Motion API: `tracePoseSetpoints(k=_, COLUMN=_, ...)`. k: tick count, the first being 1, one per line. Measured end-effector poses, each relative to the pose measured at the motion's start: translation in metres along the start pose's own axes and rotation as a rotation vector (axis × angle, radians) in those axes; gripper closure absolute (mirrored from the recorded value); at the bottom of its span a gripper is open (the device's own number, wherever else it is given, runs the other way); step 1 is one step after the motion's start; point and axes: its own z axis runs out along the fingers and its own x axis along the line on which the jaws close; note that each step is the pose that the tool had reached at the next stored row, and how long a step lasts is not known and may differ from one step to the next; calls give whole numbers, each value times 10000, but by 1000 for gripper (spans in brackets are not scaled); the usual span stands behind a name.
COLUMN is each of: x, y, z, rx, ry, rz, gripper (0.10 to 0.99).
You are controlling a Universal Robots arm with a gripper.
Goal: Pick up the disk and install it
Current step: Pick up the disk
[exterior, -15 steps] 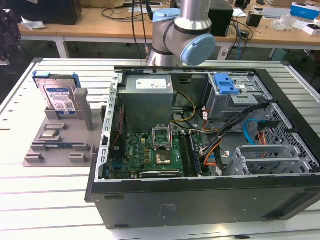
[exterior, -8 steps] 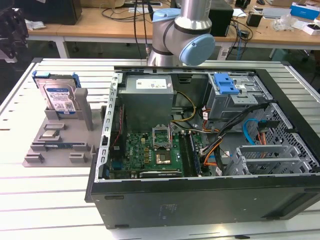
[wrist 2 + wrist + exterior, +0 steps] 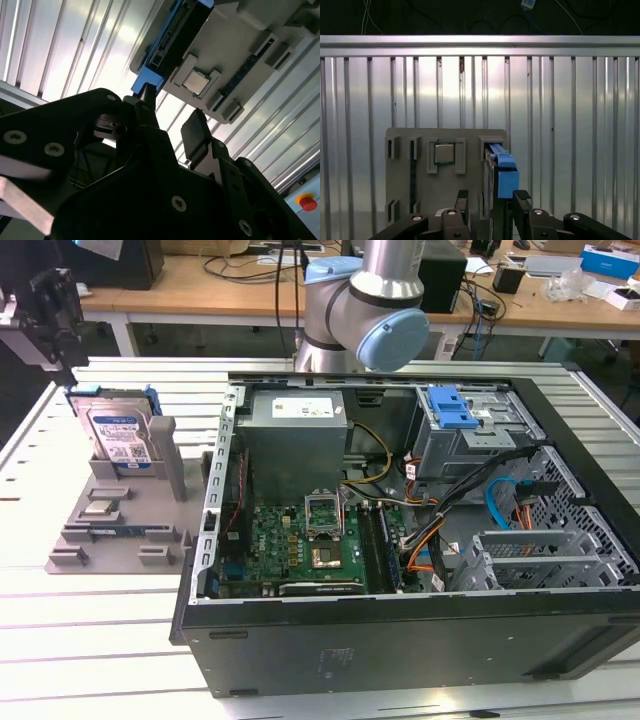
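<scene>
One disk (image 3: 119,434), one chip (image 3: 444,153), one computer (image 3: 400,635)

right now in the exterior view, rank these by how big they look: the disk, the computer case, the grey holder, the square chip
1. computer case
2. grey holder
3. disk
4. square chip

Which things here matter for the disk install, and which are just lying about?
Job in hand:
- disk, upright in grey holder
- open tool, nearest the disk
- open computer case

Lying about:
- silver chip on the holder
</scene>
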Motion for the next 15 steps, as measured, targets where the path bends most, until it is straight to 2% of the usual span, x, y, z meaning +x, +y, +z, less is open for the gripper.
tracePoseSetpoints(k=3, x=-19, y=-17, z=69, rx=-22, ry=1, rz=36, gripper=604)
tracePoseSetpoints(k=8, x=-100, y=-27, z=191, rx=-45, ry=2, rz=207, gripper=604)
tracePoseSetpoints(k=10, x=-180, y=-26, z=255, rx=-52, ry=2, rz=236, gripper=604)
tracePoseSetpoints(k=12, x=-225, y=-25, z=291, rx=-57, ry=2, rz=242, gripper=604)
tracePoseSetpoints(k=14, x=-237, y=-25, z=371, rx=-65, ry=7, rz=241, gripper=604)
tracePoseSetpoints(k=15, x=-235, y=-24, z=387, rx=-78, ry=27, rz=241, gripper=604)
